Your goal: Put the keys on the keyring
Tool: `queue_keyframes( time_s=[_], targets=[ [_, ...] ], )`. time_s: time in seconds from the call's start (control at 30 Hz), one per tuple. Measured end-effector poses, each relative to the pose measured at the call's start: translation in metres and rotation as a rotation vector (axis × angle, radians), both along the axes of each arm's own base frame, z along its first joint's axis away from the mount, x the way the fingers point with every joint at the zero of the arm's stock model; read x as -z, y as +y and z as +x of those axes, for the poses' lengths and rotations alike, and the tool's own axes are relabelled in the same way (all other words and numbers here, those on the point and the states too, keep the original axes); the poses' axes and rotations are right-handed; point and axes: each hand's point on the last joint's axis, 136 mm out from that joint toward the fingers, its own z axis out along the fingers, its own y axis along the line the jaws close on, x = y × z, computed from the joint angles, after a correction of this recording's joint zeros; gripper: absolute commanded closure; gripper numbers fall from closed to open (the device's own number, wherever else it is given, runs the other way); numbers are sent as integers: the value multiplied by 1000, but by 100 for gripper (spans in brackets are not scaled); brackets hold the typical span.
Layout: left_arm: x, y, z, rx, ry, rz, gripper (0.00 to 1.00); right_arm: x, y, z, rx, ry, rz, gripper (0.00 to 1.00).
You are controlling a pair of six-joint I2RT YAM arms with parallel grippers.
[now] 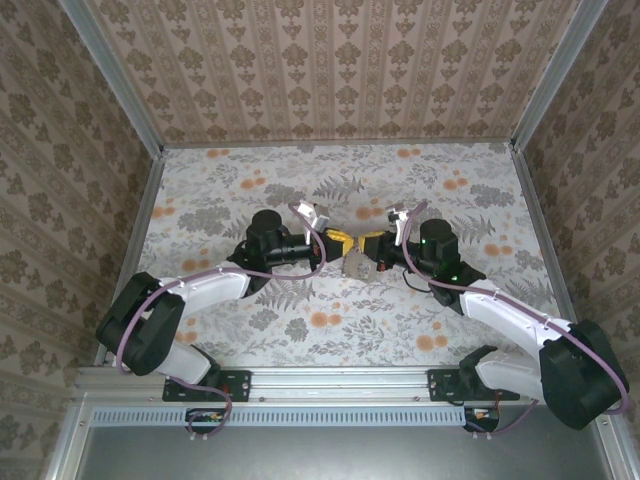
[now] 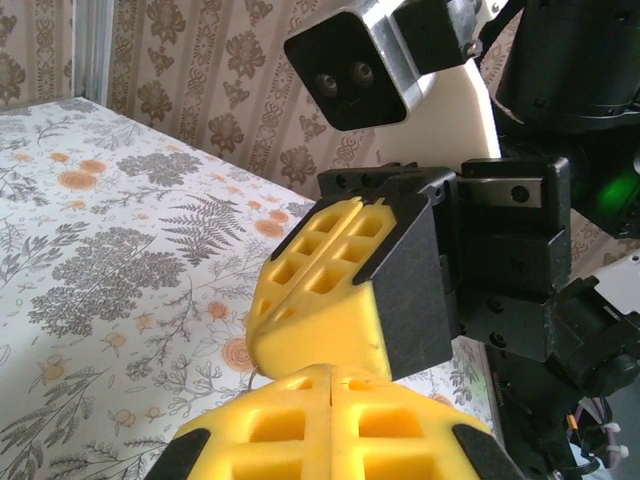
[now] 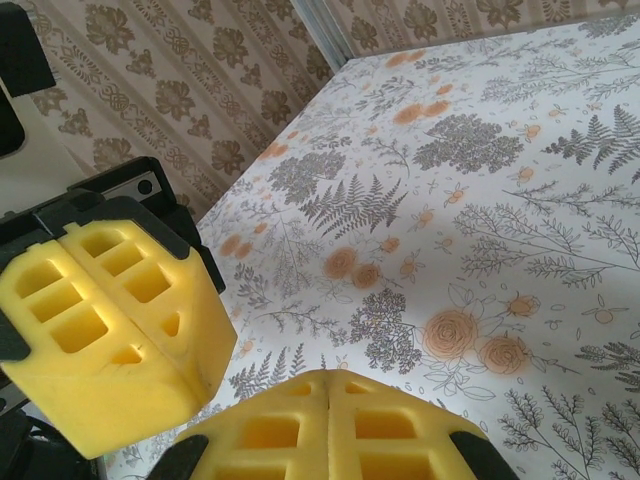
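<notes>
Yellow moulded pads (image 2: 300,290), cut with square hollows and backed by black shells, are meeting nose to nose above the middle of the floral-printed surface (image 1: 300,330). The left gripper (image 1: 340,240) is reaching in from 9 o'clock and the right gripper (image 1: 372,243) from 3 o'clock. Each is pressing its two fingers flat together along a thin seam. The wrist views are showing no gap, and I cannot tell whether something slim is pinched in either seam.

At 6 o'clock of the point where the tips are meeting, a brownish-grey shape, likely the keyring (image 1: 355,266), is sitting close under them, touching or nearly touching the pads. It is not clear which gripper, if either, is carrying it. The key is too small to make out.

Judging by the posture, the arms are facing tip to tip so that one can be steadying the loop while the other is feeding the key onto it. The soft-looking, cellular pads are probably helping with thin metal parts that would be slipping from hard jaws.
</notes>
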Motion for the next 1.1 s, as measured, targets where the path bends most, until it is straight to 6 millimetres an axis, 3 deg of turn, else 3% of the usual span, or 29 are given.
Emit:
queue_keyframes(
  time_s=[0.07, 0.23, 0.37, 0.57, 0.9, 1.1],
  targets=[
    [4, 2, 2, -16, 7, 7, 96, 0, 0, 0, 1, 0, 0, 100],
    [11, 4, 5, -39, 19, 26, 70, 0, 0, 0, 2, 0, -1, 100],
    [16, 4, 6, -49, 17, 42, 61, 1, 0, 1, 3, 4, -2, 100],
    [26, -1, 0, -66, 11, 93, 58, 3, -1, 2, 13, 5, -6, 100],
    [26, -12, -12, -91, -48, 127, 58, 3, -2, 3, 19, 5, -7, 100],
    [27, -13, -9, -123, -62, 138, 60, 3, -2, 3, 19, 5, -7, 100]
  ],
)
